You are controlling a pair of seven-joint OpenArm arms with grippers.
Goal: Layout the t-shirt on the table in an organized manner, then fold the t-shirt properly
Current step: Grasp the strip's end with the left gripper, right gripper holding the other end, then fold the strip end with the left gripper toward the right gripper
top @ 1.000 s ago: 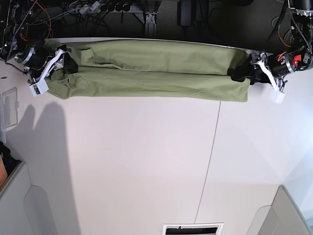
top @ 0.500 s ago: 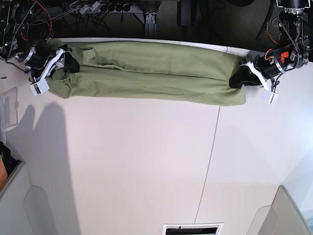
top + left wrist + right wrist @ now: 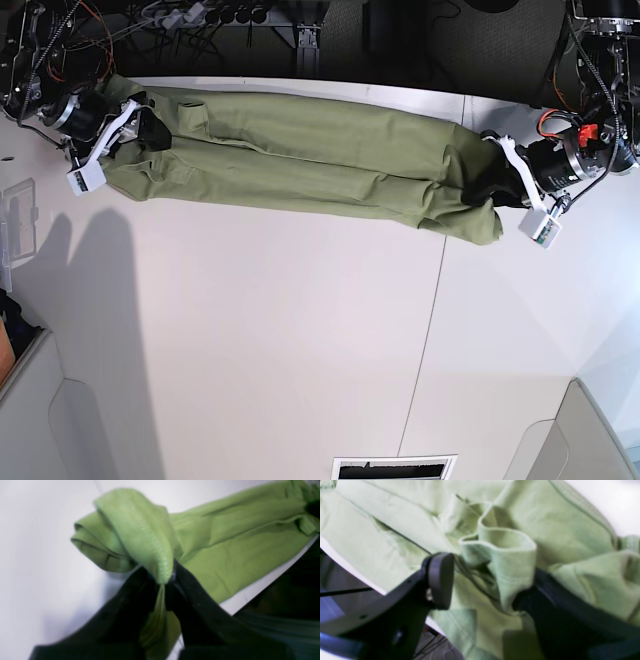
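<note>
The olive-green t-shirt (image 3: pixel 300 160) lies bunched into a long band along the far edge of the white table (image 3: pixel 300 330), slanting down toward the right. My left gripper (image 3: pixel 487 190) is shut on the shirt's right end. In the left wrist view the black fingers (image 3: pixel 200 610) pinch a stitched fold of the shirt (image 3: pixel 237 550) at the gripper (image 3: pixel 166 580). My right gripper (image 3: pixel 140 128) is at the shirt's left end. In the right wrist view its jaws stand wide apart around a standing fold of the shirt (image 3: pixel 505 555), at the gripper (image 3: pixel 485 587).
A dark seam (image 3: pixel 425 340) crosses the table. Grey bins stand at the near left corner (image 3: pixel 40 420) and the near right corner (image 3: pixel 590 440). A clear box (image 3: pixel 15 225) sits at the left edge. Cables (image 3: pixel 200 20) hang beyond the far edge.
My left gripper has moved toward the near side with the shirt's right end, so the band now slants. The right arm shifted slightly toward the right.
</note>
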